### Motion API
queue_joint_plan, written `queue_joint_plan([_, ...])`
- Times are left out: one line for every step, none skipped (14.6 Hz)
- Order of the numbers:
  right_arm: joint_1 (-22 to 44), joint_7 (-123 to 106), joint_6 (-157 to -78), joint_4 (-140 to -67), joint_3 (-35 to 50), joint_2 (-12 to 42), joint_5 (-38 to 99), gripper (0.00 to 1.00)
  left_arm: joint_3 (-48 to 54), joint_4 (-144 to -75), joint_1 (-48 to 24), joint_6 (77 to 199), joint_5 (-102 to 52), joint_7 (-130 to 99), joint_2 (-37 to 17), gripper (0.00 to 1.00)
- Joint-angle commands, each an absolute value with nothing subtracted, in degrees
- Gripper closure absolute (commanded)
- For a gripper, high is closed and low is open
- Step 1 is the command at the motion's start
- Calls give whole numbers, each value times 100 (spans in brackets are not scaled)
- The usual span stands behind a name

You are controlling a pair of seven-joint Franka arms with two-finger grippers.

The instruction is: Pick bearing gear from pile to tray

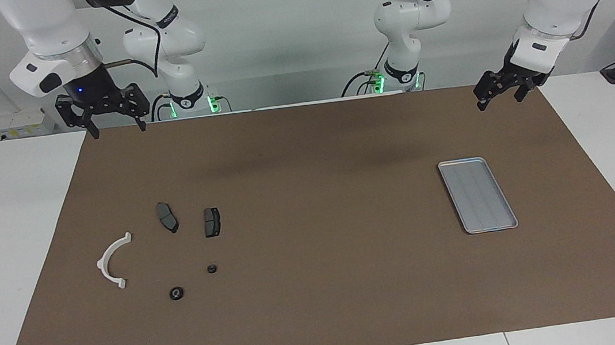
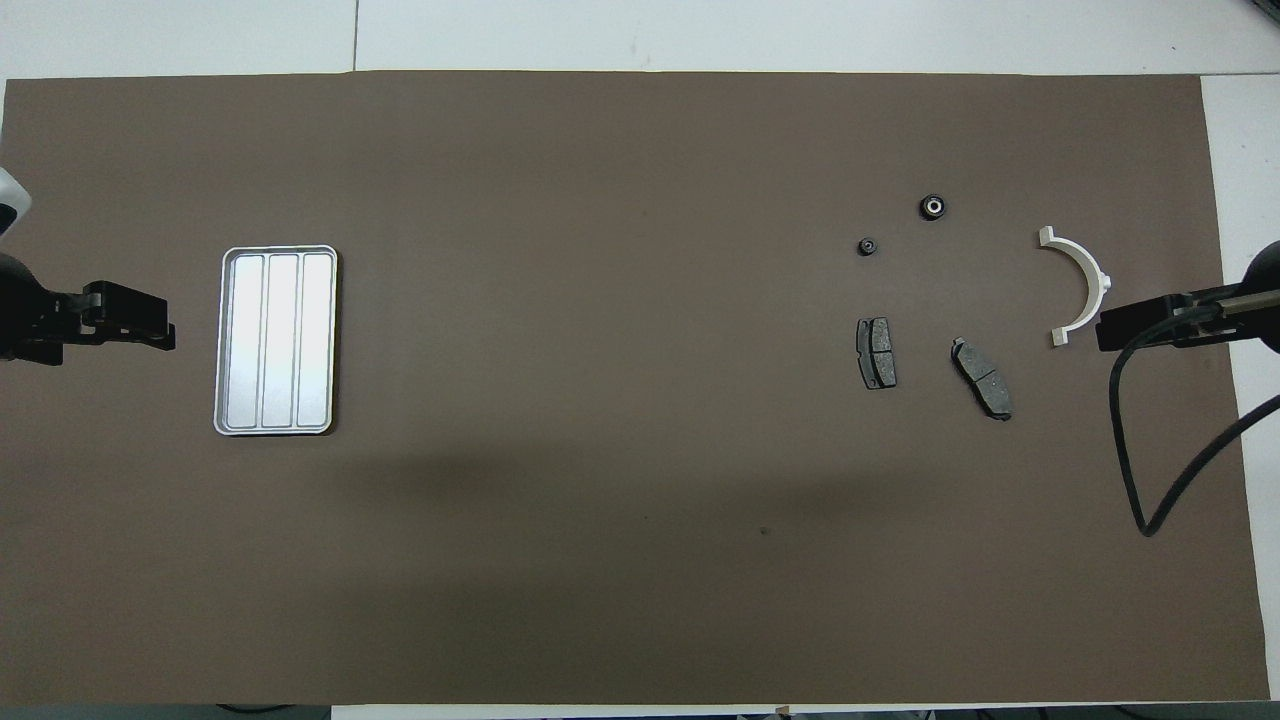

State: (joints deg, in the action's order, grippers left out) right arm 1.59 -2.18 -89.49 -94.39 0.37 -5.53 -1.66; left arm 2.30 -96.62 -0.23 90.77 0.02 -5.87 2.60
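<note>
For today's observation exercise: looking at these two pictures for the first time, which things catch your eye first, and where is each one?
The shiny silver tray stands out first, alone on the brown mat toward the left arm's end of the table. Next comes the pile toward the right arm's end: a white curved bracket, two dark brake pads and two small black round pieces. The left gripper and right gripper hang above the mat's edge nearest the robots.

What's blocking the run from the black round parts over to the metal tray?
Nothing visible. Bare brown mat lies between the two small black round pieces and the flat silver-grey metal tray. The two dark grey brake pads sit nearer the robots, off that line.
</note>
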Motion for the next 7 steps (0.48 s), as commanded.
queue_joint_plan([149, -343, -8912, -9492, 35, -659, -158, 0, 246, -9721, 0, 9018, 26, -554, 334, 0])
queue_joint_plan([149, -404, -8912, -9483, 35, -668, -158, 0, 246, -9721, 0, 9026, 26, -554, 334, 0])
queue_joint_plan([149, -491, -8921, -9492, 35, -677, -158, 0, 246, -9721, 0, 9018, 26, -554, 334, 0])
queue_joint_plan([158, -518, -8912, -9492, 35, -677, -158, 0, 246, -9721, 0, 9026, 26, -554, 334, 0])
queue_joint_plan([158, -484, -8921, -9501, 35, -694, -150, 0, 246, -9721, 0, 9026, 26, -554, 334, 0])
queue_joint_plan([158, -501, -8921, -9510, 35, -703, -158, 0, 246, -9721, 0, 9018, 26, -554, 334, 0])
queue_joint_plan([158, -492, -8930, -9536, 35, -694, -158, 0, 246, -9721, 0, 9018, 26, -554, 334, 0])
